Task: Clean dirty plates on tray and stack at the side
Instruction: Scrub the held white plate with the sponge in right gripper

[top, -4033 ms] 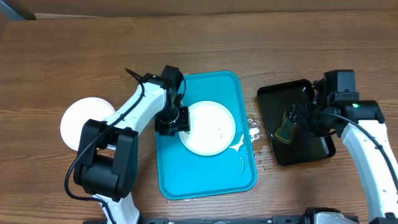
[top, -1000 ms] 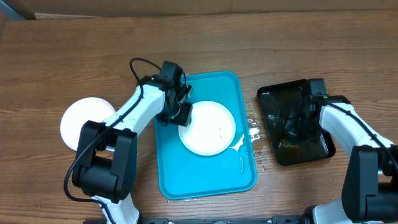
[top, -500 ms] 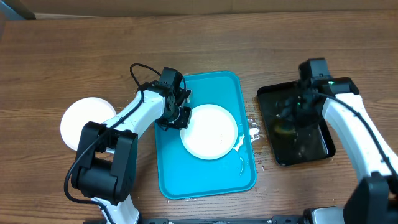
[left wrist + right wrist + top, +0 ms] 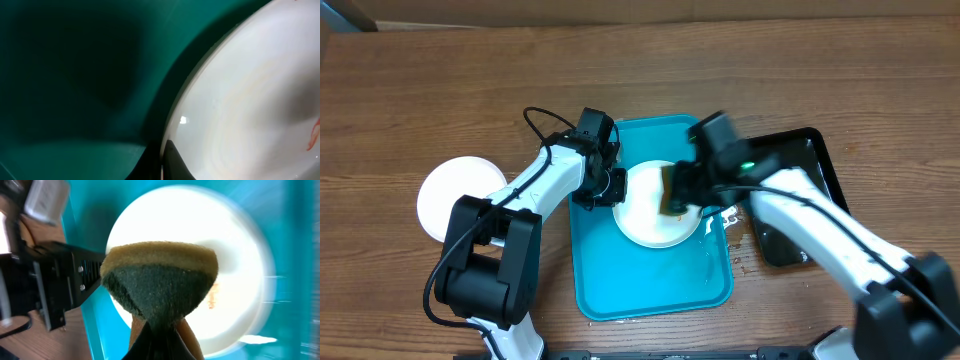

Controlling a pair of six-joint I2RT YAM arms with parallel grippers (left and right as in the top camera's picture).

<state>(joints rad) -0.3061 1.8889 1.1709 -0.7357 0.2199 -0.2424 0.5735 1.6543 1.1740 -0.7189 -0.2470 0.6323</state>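
Note:
A white plate (image 4: 645, 222) lies on the turquoise tray (image 4: 620, 285). It has a small red-orange smear (image 4: 212, 297). My left gripper (image 4: 613, 188) is shut on the plate's left rim; in the left wrist view its fingertips (image 4: 162, 162) pinch the rim of the plate (image 4: 250, 100) over the tray (image 4: 75, 75). My right gripper (image 4: 675, 190) is shut on a yellow-and-green sponge (image 4: 160, 277) and holds it just above the plate (image 4: 240, 240). Another white plate (image 4: 455, 195) sits on the table to the left of the tray. A plate with a yellow-green rim is not visible.
A glossy black tray (image 4: 795, 245) lies right of the turquoise tray, partly under my right arm. White foam and wet spots (image 4: 728, 212) mark the table between the two trays. My left arm's body (image 4: 480, 260) stands at the front left.
My right arm has swung left from the black tray with the sponge and now hangs over the plate. My left gripper stays on the plate's left rim.

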